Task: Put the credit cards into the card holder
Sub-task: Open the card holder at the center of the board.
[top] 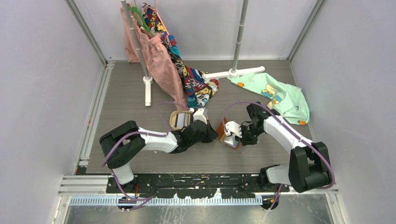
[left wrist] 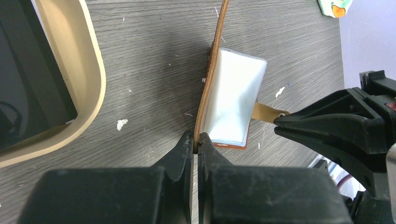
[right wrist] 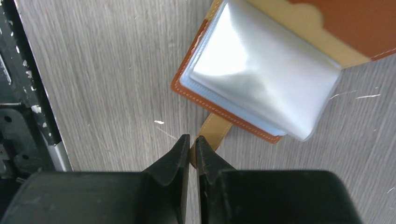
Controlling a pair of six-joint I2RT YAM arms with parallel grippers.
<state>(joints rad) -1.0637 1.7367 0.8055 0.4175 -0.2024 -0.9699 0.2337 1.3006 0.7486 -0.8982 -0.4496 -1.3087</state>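
The tan-brown leather card holder [top: 222, 129] lies open on the table between my two grippers, its clear plastic sleeves [right wrist: 261, 79] showing. My left gripper [left wrist: 196, 140] is shut on the edge of its raised cover flap [left wrist: 212, 70], which stands upright. My right gripper [right wrist: 192, 142] is shut on its snap tab [right wrist: 212, 130], and the tab also shows in the left wrist view [left wrist: 266, 113]. Dark credit cards [left wrist: 32, 88] lie in the oval tan tray [left wrist: 91, 79] at the left, which is also in the top view [top: 180, 119]. No card is in either gripper.
A white clothes rack stands at the back with its foot [top: 148, 91] and base [top: 233, 73] on the table. Pink and patterned clothes [top: 187, 79] hang and spill from it. A green printed cloth [top: 275, 95] lies at the back right.
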